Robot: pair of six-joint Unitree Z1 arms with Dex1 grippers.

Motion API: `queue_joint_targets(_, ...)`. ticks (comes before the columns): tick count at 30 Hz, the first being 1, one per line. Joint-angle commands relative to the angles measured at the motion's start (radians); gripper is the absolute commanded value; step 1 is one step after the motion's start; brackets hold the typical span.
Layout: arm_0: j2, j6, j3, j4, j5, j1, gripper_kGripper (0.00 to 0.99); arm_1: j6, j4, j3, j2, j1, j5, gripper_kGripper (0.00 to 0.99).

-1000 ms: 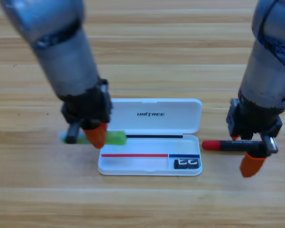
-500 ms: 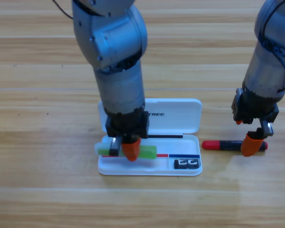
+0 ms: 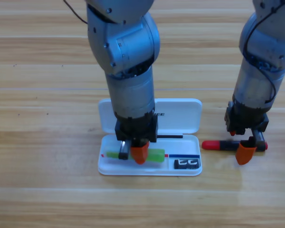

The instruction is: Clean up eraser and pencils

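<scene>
My left claw (image 3: 133, 153): pinching the flat pale green pencil (image 3: 154, 155) over the white plastic case (image 3: 180, 118).
Right of it: small dark eraser (image 3: 187, 164).
My right claw (image 3: 247, 148): at the red-and-black pencil (image 3: 218, 145); grip unclear.

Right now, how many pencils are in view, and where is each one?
2. The pale green pencil is in the white case, at the left claw. The red-and-black pencil lies on the table, at the right claw.

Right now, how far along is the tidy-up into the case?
Done: the eraser lies in the white case's lower right compartment. In hand: the left end effector holds the green pencil over the tray's long compartment, not yet released. Left: the red-and-black pencil lies on the table right of the case, with the right end effector down at its right end.
</scene>
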Motion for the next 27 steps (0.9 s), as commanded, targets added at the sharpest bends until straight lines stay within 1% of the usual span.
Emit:
queue_joint_targets(1, 0.050, -0.014, 0.004, 0.000, 0.006, -0.020, 0.000, -0.006, -0.033, -0.023, 0.095, -0.022, 0.004, 0.724)
queue_joint_targets(3, 0.049, -0.017, 0.004, 0.001, 0.009, -0.020, 0.000, -0.008, -0.033, -0.025, 0.103, -0.022, 0.004, 0.637)
queue_joint_targets(5, 0.046, -0.023, 0.005, 0.001, 0.012, -0.020, 0.000, -0.011, -0.033, -0.025, 0.106, -0.022, 0.002, 0.479)
queue_joint_targets(6, 0.044, -0.025, 0.007, 0.003, 0.012, -0.020, 0.028, -0.014, -0.033, -0.025, 0.107, -0.022, 0.002, 0.374)
queue_joint_targets(7, 0.043, -0.026, 0.008, 0.004, 0.013, -0.020, 0.244, -0.016, -0.033, -0.023, 0.107, -0.022, 0.002, 0.279)
queue_joint_targets(8, 0.040, -0.029, 0.013, 0.004, 0.018, -0.020, 0.517, -0.017, -0.033, -0.023, 0.107, -0.022, 0.001, 0.189)
queue_joint_targets(9, 0.038, -0.034, 0.016, 0.004, 0.019, -0.020, 0.747, -0.017, -0.033, -0.022, 0.106, -0.022, -0.001, 0.110)
queue_joint_targets(10, 0.035, -0.037, 0.016, 0.006, 0.025, -0.021, 0.881, -0.020, -0.033, -0.020, 0.104, -0.022, -0.004, 0.028)
queue_joint_targets(11, 0.030, -0.039, 0.021, 0.006, 0.027, -0.021, 0.960, -0.023, -0.031, -0.017, 0.101, -0.022, -0.007, 0.000)
queue_joint_targets(12, 0.029, -0.039, 0.024, 0.006, 0.029, -0.021, 0.989, -0.028, -0.030, -0.016, 0.100, -0.022, -0.008, 0.000)
queue_joint_targets(17, 0.007, -0.037, 0.039, 0.006, 0.038, -0.021, 0.990, -0.031, -0.027, -0.002, 0.081, -0.022, -0.015, 0.000)
queue_joint_targets(21, -0.031, -0.037, 0.054, 0.008, 0.038, -0.021, 0.990, -0.026, -0.011, 0.013, 0.031, -0.022, -0.022, 0.000)
queue_joint_targets(24, -0.100, -0.039, 0.079, 0.008, 0.038, -0.021, 0.990, -0.023, 0.044, 0.015, -0.039, -0.022, -0.024, 0.000)
queue_joint_targets(27, -0.194, -0.062, 0.110, 0.009, 0.045, -0.021, 0.990, -0.017, 0.099, 0.013, -0.109, -0.021, -0.022, 0.000)
